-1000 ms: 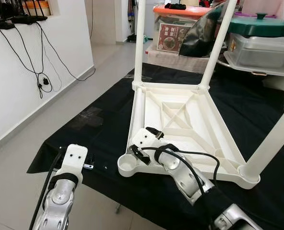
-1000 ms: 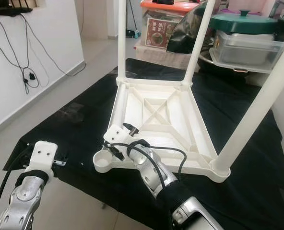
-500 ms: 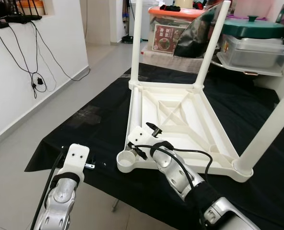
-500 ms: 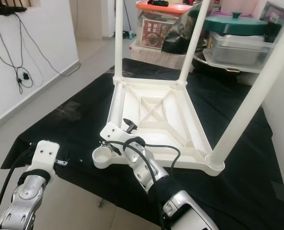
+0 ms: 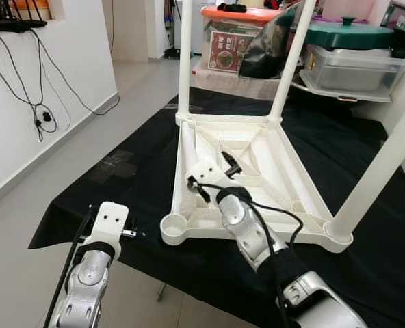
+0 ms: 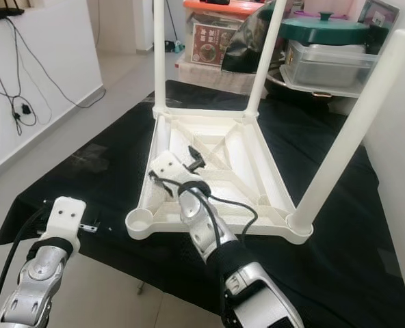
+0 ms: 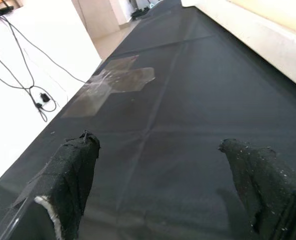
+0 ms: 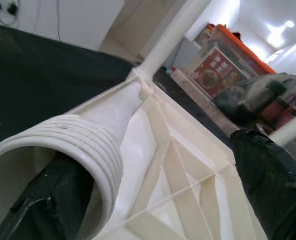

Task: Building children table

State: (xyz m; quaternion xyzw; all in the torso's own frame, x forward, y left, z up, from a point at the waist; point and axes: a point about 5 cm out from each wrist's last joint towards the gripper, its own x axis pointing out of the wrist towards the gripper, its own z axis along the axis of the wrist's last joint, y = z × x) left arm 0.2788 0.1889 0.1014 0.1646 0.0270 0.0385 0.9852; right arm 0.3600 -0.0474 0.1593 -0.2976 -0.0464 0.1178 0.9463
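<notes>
The right gripper (image 5: 212,176) has moved from the near corner socket (image 5: 173,225) farther along the upturned table (image 5: 271,147) on the black-covered counter (image 5: 120,178), one finger now in the hollow end and the other outside the loose leg (image 8: 95,135) lying inside the left rim. Judging by this, the fourth leg is about to be picked up. The left gripper (image 7: 163,185) hovers wide open, empty.

I see a black cloth (image 5: 120,184) spread over the counter, with a taped patch (image 7: 110,86) on it. Cables (image 5: 35,89) hang down the white wall. Behind, an orange-lidded box (image 5: 233,37) and a green-lidded pot (image 5: 353,34).
</notes>
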